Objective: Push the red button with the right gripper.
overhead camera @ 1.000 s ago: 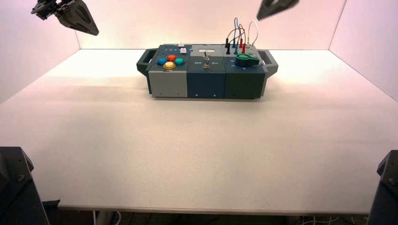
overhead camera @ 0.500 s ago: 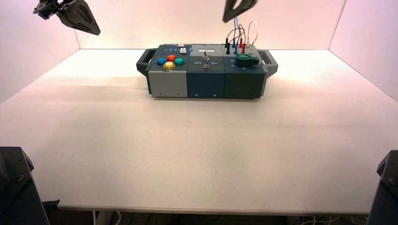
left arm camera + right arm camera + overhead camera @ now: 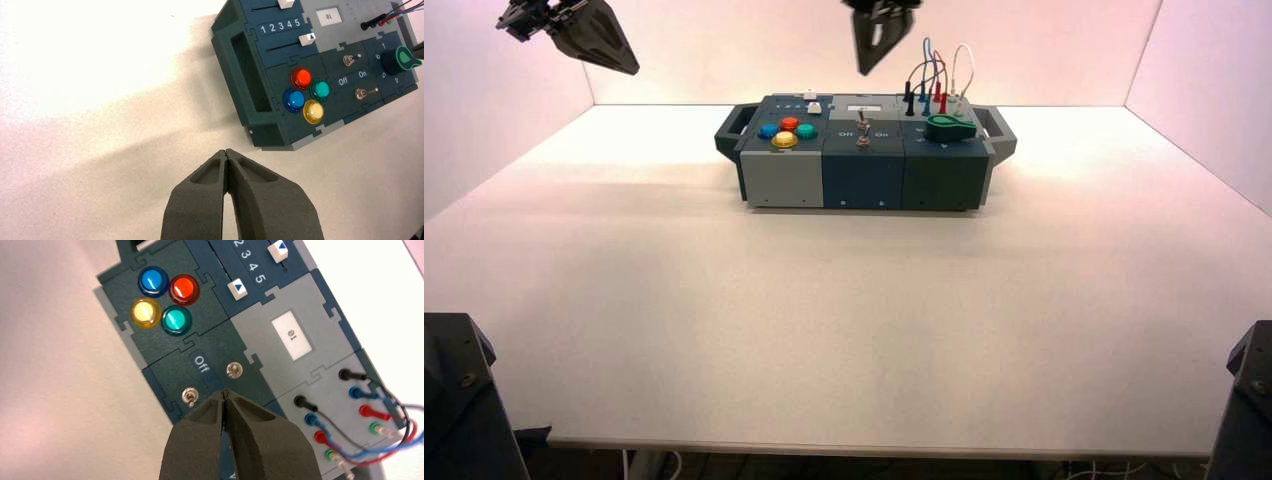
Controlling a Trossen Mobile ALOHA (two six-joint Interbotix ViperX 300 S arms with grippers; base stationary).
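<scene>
The red button (image 3: 789, 123) is the rear one of four round buttons on the box's (image 3: 784, 180) left section, with blue, yellow and teal ones around it. It shows in the right wrist view (image 3: 184, 288) and the left wrist view (image 3: 301, 78). My right gripper (image 3: 868, 62) is shut and empty, above the box's middle section, to the right of the buttons; in its own view its tip (image 3: 226, 392) hangs over the toggle switches. My left gripper (image 3: 624, 65) is shut and empty, raised at the far left (image 3: 227, 151).
Two metal toggle switches (image 3: 233, 370) sit by the "Off" label. Sliders with a 1–5 scale (image 3: 237, 288), a small white display (image 3: 291, 335), a green knob (image 3: 950, 127) and plugged coloured wires (image 3: 934, 75) are spread across the box's top. Handles stick out at both ends (image 3: 729, 130).
My right gripper has swung left from above the box's right end to above its middle and dropped slightly, its tip now pointing down. The left gripper has not moved.
</scene>
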